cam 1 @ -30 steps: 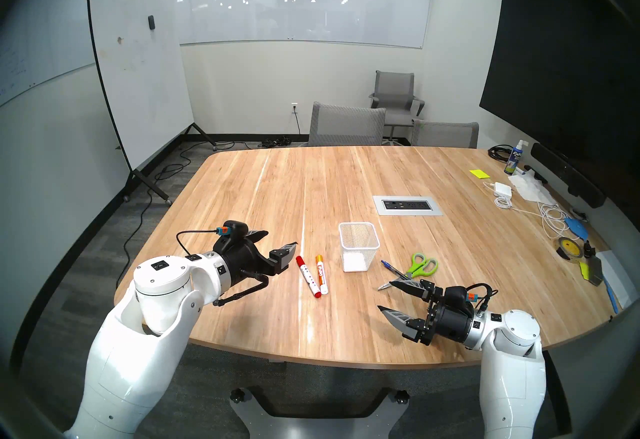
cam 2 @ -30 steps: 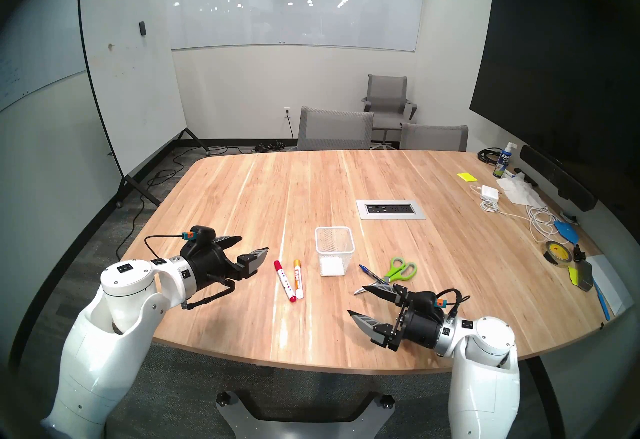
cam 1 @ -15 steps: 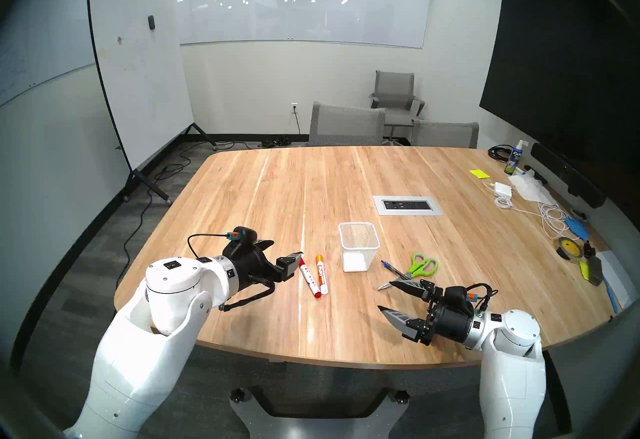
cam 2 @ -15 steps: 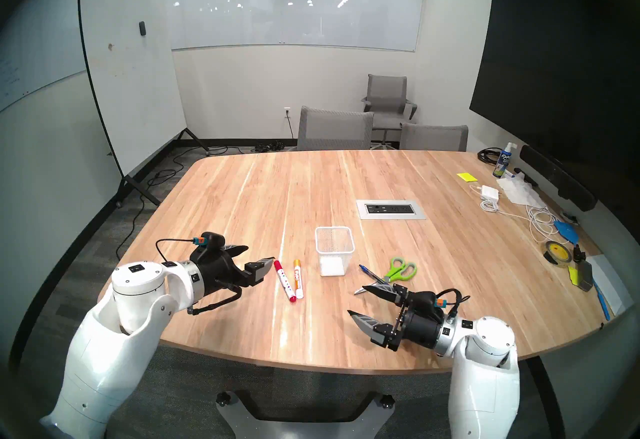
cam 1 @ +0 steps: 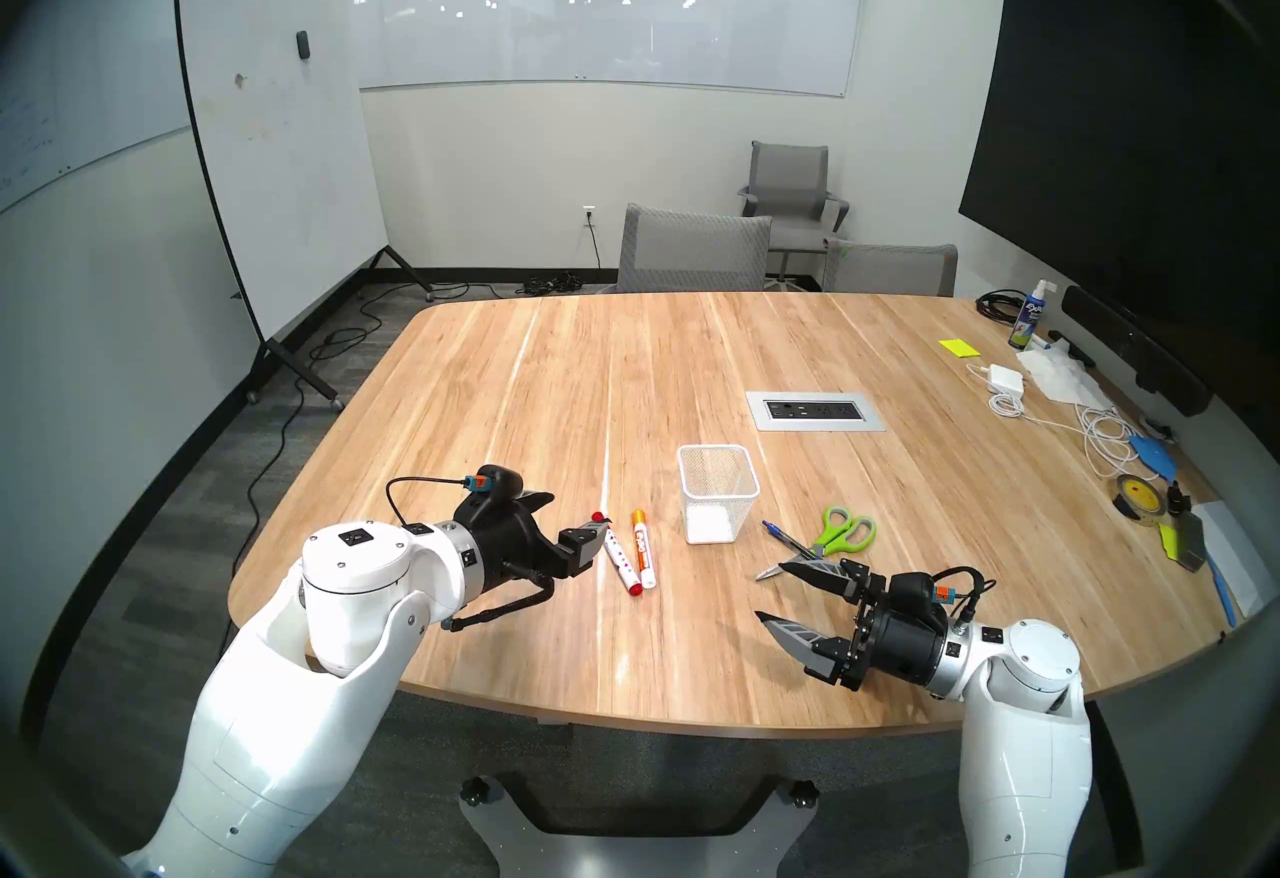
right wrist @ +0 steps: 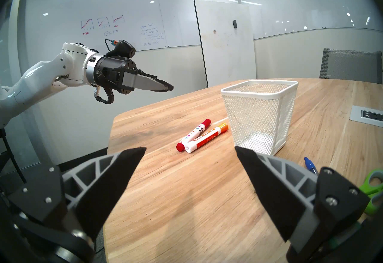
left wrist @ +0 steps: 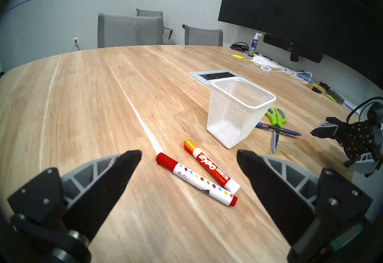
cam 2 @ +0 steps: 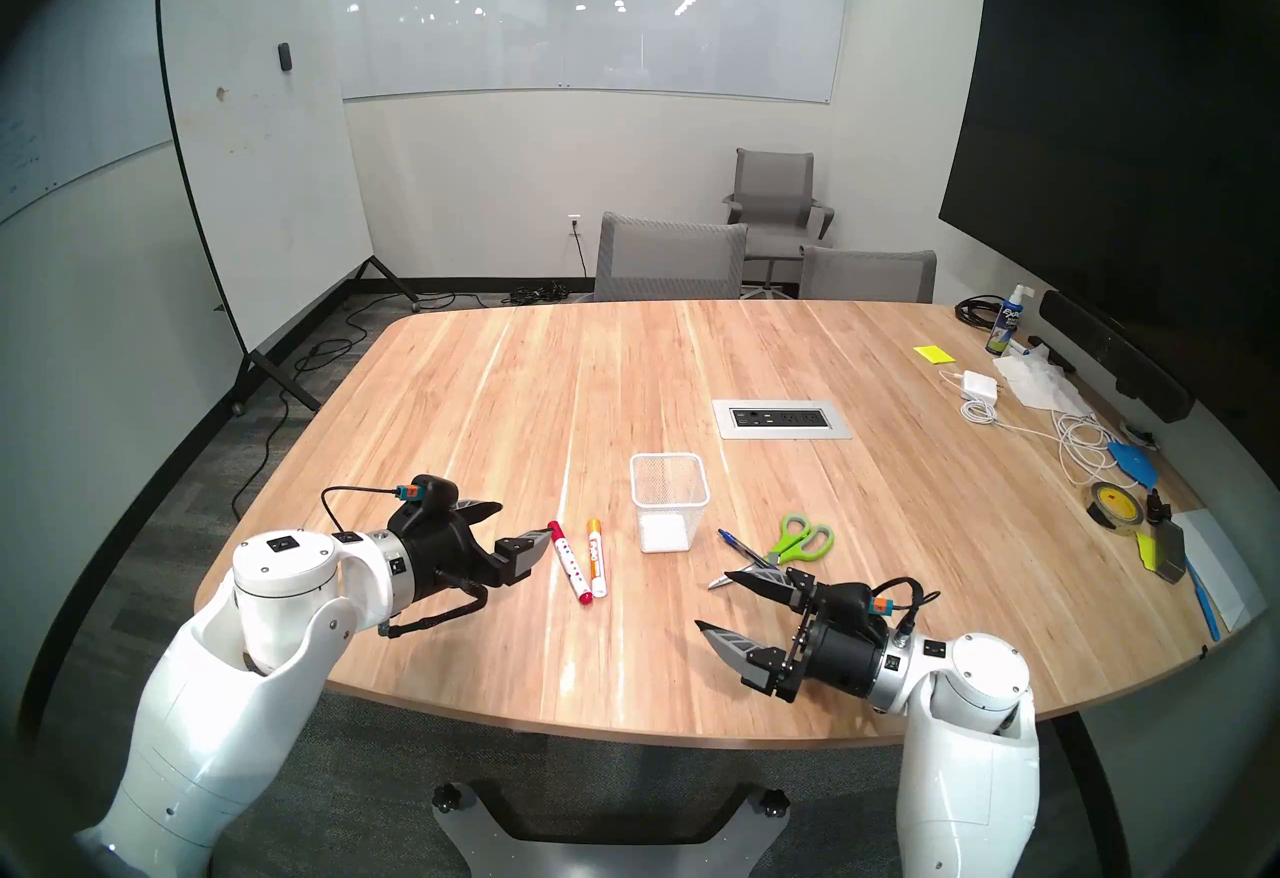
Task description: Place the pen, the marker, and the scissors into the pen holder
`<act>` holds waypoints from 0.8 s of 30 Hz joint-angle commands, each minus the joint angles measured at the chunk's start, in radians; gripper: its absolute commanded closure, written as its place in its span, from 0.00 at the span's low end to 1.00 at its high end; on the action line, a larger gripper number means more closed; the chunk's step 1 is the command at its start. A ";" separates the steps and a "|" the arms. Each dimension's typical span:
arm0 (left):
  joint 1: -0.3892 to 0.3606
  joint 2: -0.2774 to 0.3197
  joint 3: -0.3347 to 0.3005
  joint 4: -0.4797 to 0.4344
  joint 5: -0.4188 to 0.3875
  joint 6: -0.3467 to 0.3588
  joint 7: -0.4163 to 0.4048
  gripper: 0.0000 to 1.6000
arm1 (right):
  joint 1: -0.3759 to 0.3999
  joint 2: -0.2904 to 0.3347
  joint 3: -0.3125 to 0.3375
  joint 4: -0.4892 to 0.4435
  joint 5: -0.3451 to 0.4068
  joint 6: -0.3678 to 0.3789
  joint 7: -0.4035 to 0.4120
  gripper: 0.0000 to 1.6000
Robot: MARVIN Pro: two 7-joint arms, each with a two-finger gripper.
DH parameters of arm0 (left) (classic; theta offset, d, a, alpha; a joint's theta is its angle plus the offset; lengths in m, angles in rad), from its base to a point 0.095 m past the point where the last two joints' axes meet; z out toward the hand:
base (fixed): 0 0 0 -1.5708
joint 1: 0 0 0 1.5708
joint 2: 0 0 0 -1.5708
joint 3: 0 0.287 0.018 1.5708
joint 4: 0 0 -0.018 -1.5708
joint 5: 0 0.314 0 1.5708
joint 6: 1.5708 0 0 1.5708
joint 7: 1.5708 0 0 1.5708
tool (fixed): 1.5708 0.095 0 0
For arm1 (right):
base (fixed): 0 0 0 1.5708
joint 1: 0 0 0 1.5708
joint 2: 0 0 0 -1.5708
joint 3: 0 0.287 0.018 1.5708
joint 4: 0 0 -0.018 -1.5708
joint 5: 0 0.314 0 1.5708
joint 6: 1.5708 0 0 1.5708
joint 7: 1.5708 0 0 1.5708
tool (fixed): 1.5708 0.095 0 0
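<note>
Two thick white markers lie side by side on the wooden table: a red-capped one and an orange Expo one. My left gripper hovers open just left of them, and both lie ahead between its fingers in the left wrist view. The white mesh pen holder stands upright and empty to their right. Right of it, the blue pen lies crossed over the green-handled scissors. My right gripper is open, its far fingertip over the scissor blades.
A grey power outlet panel is set into the table behind the holder. Cables, a tape roll, a charger and a spray bottle crowd the right edge. Grey chairs stand at the far edge.
My left arm has moved right towards the markers, its near fingertip now at the red cap. The right arm and all objects are unmoved.
</note>
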 commanded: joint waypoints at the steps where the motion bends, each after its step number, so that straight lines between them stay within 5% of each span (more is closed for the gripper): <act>1: 0.004 0.006 -0.007 -0.011 0.000 -0.031 -0.014 0.00 | 0.005 0.002 -0.002 -0.012 0.008 0.000 -0.001 0.00; 24: 0.006 0.001 -0.010 -0.010 0.006 -0.033 -0.021 0.00 | 0.005 0.002 -0.002 -0.012 0.008 0.000 -0.001 0.00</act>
